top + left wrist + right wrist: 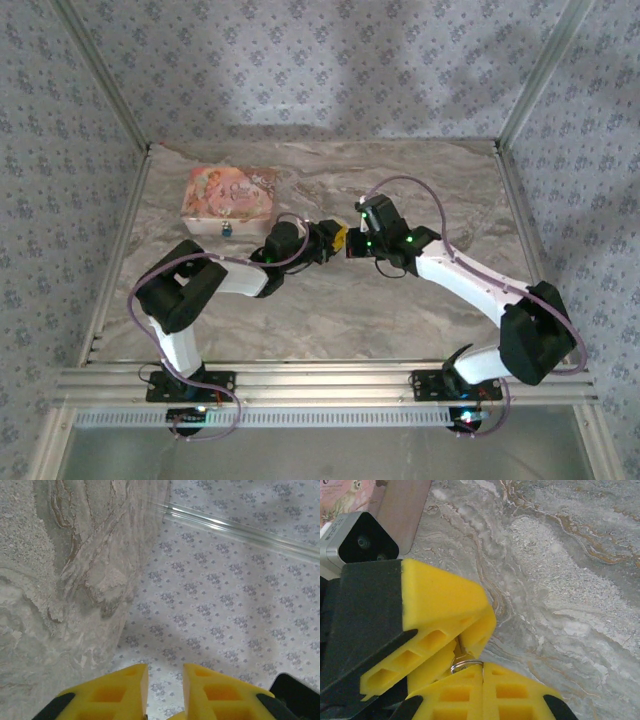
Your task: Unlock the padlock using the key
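Note:
Both grippers meet above the middle of the table. My right gripper [483, 667] is shut, and the key's silver ring [466, 664] sticks out at its fingertips; the key itself sticks out past the ring, towards the left gripper. My left gripper [337, 240] faces it tip to tip. Its yellow fingers [445, 615] are still closing on the key. In the left wrist view the left gripper [165, 667] shows a narrow gap at its tips, with wallpaper behind. In the top view the right gripper [353, 246] touches the left one.
A pink decorated box [228, 193] with a small front latch lies at the back left of the marble table [330, 310]. The left wrist's grey camera housing [355, 542] is close by in the right wrist view. Aluminium frame posts stand at the corners.

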Controlling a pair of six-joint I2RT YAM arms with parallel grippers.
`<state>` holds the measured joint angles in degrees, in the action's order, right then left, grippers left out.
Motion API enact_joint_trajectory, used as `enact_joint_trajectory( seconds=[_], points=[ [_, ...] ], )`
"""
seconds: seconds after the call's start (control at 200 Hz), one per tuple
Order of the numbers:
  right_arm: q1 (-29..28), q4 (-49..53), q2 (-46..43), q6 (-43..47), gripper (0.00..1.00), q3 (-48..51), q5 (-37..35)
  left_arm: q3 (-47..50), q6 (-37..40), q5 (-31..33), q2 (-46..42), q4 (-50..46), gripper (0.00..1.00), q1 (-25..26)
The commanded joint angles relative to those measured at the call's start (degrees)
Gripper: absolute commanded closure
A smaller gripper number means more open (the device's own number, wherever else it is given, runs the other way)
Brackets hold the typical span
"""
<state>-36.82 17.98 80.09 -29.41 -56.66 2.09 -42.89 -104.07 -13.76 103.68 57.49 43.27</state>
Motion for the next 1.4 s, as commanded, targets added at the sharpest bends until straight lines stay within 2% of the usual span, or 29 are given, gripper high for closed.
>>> enact_joint_trajectory(
  seconds=[0.0,0.225,0.475,0.59,0.675,0.784,0.904,1.069,1.164,1.394],
  points=[
    [0.37,0.83,-1.43,-1.18,1.00,0.57,-1.14,0.53,0.89,0.30,-1.86,0.01,0.81,0.39],
    [0.73,0.05,-1.94,-1.35,1.00,1.01,-0.74,0.45,2.32,0.38,-2.49,-1.39,1.00,0.33],
    [2.33,-1.37,-3.37,-0.79,1.00,2.31,1.81,-0.16,8.20,0.89,-4.35,-4.13,1.00,0.11],
    [4.70,-2.69,-6.69,0.33,0.83,4.94,3.48,-0.41,18.57,2.92,-8.26,-6.72,1.00,-0.43],
    [8.01,-7.93,-10.20,0.14,0.72,8.99,8.86,-1.83,31.30,5.13,-13.16,-12.95,1.00,-0.43],
    [12.81,-22.87,-14.88,-3.82,0.60,15.99,20.56,-4.74,46.11,7.61,-19.42,-21.06,1.00,0.37],
    [15.02,-41.98,-17.98,-10.78,0.45,21.72,29.15,-5.86,53.46,7.22,-22.94,-20.94,1.00,1.20],
    [15.20,-54.95,-17.39,-15.51,0.39,22.11,35.82,-6.93,55.90,5.83,-23.91,-17.95,1.00,2.35],
    [14.78,-61.00,-17.17,-17.93,0.35,22.56,36.76,-7.21,55.34,5.76,-23.88,-17.11,1.00,2.61],
    [13.14,-60.09,-15.32,-17.35,0.38,21.02,36.10,-7.11,53.81,5.63,-23.34,-15.93,1.00,2.70]
  ],
)
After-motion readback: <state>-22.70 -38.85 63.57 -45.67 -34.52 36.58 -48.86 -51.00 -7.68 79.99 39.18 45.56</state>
